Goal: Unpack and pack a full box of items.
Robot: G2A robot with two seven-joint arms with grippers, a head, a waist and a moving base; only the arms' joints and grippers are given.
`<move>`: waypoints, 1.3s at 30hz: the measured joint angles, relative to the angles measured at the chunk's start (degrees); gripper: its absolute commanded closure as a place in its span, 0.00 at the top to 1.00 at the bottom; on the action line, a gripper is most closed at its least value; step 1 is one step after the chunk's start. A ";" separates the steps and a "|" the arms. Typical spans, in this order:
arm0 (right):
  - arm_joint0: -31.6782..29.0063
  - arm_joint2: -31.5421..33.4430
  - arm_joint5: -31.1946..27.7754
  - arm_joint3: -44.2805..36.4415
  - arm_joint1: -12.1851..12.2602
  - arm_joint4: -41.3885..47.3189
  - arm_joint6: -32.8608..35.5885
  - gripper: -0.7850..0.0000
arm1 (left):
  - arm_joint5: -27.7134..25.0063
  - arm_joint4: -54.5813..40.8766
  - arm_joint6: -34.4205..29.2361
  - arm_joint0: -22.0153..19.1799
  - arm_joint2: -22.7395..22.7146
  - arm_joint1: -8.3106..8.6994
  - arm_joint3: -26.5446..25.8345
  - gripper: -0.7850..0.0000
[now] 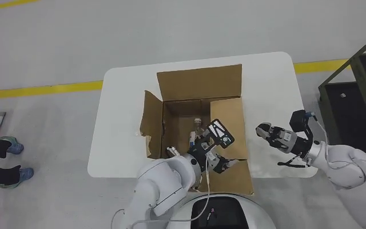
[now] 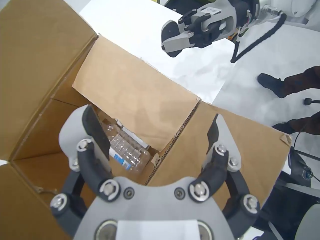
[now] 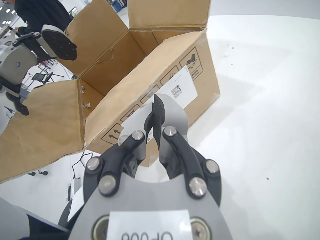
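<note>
White glossy arms (image 1: 343,161), grey metal claws. The left claw (image 2: 152,116) and right claw (image 3: 156,103) both got black linkages, shiny silver screws, dark rubbery pads (image 2: 95,128) and a white sticker. Black cable (image 2: 260,39) loops off the right wrist.

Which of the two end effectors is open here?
The left end effector, above the open brown cardboard box, is spread wide with nothing between its jaws. The right end effector, beside the box over the white table, is closed tight.

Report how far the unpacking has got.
Done: the box stands open. In hand: the left gripper hangs open over a clear bottle lying inside, nothing gripped. The right gripper is shut beside the box. Left: lifting items out, then repacking.
</note>
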 measured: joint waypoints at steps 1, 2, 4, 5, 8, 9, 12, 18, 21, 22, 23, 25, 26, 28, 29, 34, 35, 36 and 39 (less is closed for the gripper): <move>0.14 -0.24 -0.19 0.01 -0.01 -0.32 0.21 0.00 | 1.36 -0.47 1.00 0.13 -0.21 -0.05 0.87 1.00; 0.28 -0.45 -0.26 0.01 -0.02 -0.68 0.38 0.00 | 2.53 -1.52 2.05 0.01 -0.40 -0.12 1.82 1.00; 0.56 -0.92 -0.29 0.10 -0.08 -1.10 0.48 0.00 | 5.04 -4.98 4.02 -1.13 -0.89 -0.39 4.47 1.00; 0.71 -1.13 -0.31 0.24 -0.11 -1.20 0.54 0.00 | 6.28 -6.73 4.62 -1.86 -1.10 -0.54 5.71 1.00; 1.33 -1.87 -0.40 0.77 -0.19 -1.89 0.88 0.00 | 10.19 -14.16 6.10 -4.60 -1.95 -1.09 10.00 1.00; 1.56 -2.16 -0.38 0.91 -0.23 -2.16 0.92 0.00 | 11.84 -17.47 6.42 -5.68 -2.54 -1.29 11.79 1.00; 1.92 -2.85 -0.26 1.18 -0.35 -2.66 0.73 0.00 | 15.71 -25.27 6.64 -7.83 -4.34 -1.62 16.52 1.00; 2.62 -4.10 -0.44 1.98 -0.51 -3.21 0.99 0.00 | 19.30 -38.02 7.92 -9.93 -7.17 -1.86 24.89 1.00; 2.90 -4.44 -0.50 2.29 -0.56 -3.17 1.17 0.00 | 18.79 -39.64 8.53 -9.94 -7.17 -1.74 27.76 1.00; 2.96 -4.48 -0.51 2.37 -0.57 -3.10 1.18 0.00 | 18.57 -40.24 8.70 -9.92 -7.13 -1.72 28.38 1.00; 3.01 -4.52 -0.52 2.44 -0.57 -3.04 1.20 0.00 | 18.37 -40.82 8.93 -9.85 -7.09 -1.69 28.91 1.00; 3.12 -4.60 -0.52 2.51 -0.58 -2.99 1.25 0.00 | 17.81 -41.93 9.51 -9.68 -6.98 -1.62 29.84 1.00; 3.16 -4.64 -0.54 2.52 -0.59 -2.99 1.28 0.00 | 17.59 -42.37 9.74 -9.62 -6.94 -1.59 30.18 1.00; 3.28 -4.80 -0.56 2.55 -0.61 -3.01 1.37 0.00 | 17.61 -44.00 10.13 -9.51 -6.91 -1.56 30.78 1.00; 3.34 -4.87 -0.56 2.58 -0.62 -3.01 1.39 0.00 | 17.62 -44.90 10.29 -9.48 -6.90 -1.56 30.86 1.00; 3.63 -5.29 -0.48 2.58 -0.69 -3.04 1.36 0.00 | 17.41 -48.59 10.05 -9.39 -6.58 -1.43 29.10 1.00; 3.67 -5.34 -0.46 2.54 -0.70 -3.04 1.30 0.00 | 17.51 -49.20 9.92 -9.33 -6.51 -1.40 28.54 1.00; 3.70 -5.40 -0.42 2.50 -0.72 -3.02 1.24 0.00 | 17.70 -49.70 9.64 -9.28 -6.36 -1.34 27.74 1.00; 3.73 -5.13 0.18 2.32 -0.73 -3.06 0.86 0.00 | 18.12 -50.62 9.35 -9.25 -6.10 -1.19 25.40 1.00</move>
